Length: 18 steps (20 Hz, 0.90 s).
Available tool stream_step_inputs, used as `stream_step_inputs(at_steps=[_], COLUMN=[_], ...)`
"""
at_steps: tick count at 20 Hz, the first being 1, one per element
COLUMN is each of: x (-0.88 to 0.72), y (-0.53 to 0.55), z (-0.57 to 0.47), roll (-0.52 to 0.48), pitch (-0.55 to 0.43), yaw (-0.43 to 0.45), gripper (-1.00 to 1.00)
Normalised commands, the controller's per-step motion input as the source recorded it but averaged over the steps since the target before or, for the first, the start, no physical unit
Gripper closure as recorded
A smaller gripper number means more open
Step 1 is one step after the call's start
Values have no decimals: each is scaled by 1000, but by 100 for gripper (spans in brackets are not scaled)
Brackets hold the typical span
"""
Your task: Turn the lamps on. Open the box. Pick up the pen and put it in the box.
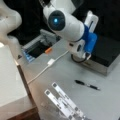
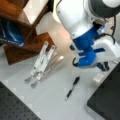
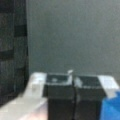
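The box (image 1: 107, 53) stands shut at a front view's right, black lid down on silver-grey sides; its black lid (image 2: 107, 100) also fills a lower right corner. My gripper (image 1: 83, 56) hangs well above the table at the box's near left edge, under the blue wrist. In the wrist view the gripper (image 3: 73, 78) is shut, its dark fingers (image 3: 58, 86) pressed together, with a small white bit at their tips. The pen (image 1: 87, 85) lies loose on the grey table in front of the box, also seen as the pen (image 2: 72, 87). The lamps (image 1: 65, 102), long white bars, lie fanned out in both front views (image 2: 42, 62).
A white cable with an inline block (image 1: 51, 61) runs across the table towards an orange piece (image 1: 48, 50) beside a grey tray (image 1: 37, 45). A wooden shelf (image 2: 27, 42) borders the lamps. A dark perforated mat (image 2: 12, 105) lies at a lower left corner.
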Motion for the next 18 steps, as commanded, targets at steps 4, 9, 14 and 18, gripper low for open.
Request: stream_step_inputs(at_steps=[4,9,14,18], x=[252,269,259,241], y=[-205,-190,-202,-250], z=[187,161,144,65], roll=[-114,-83,-51,-33], pitch=[154,158,165,139], yaw=[187,206,225,254], gripper=[-100,-100,-100,-100])
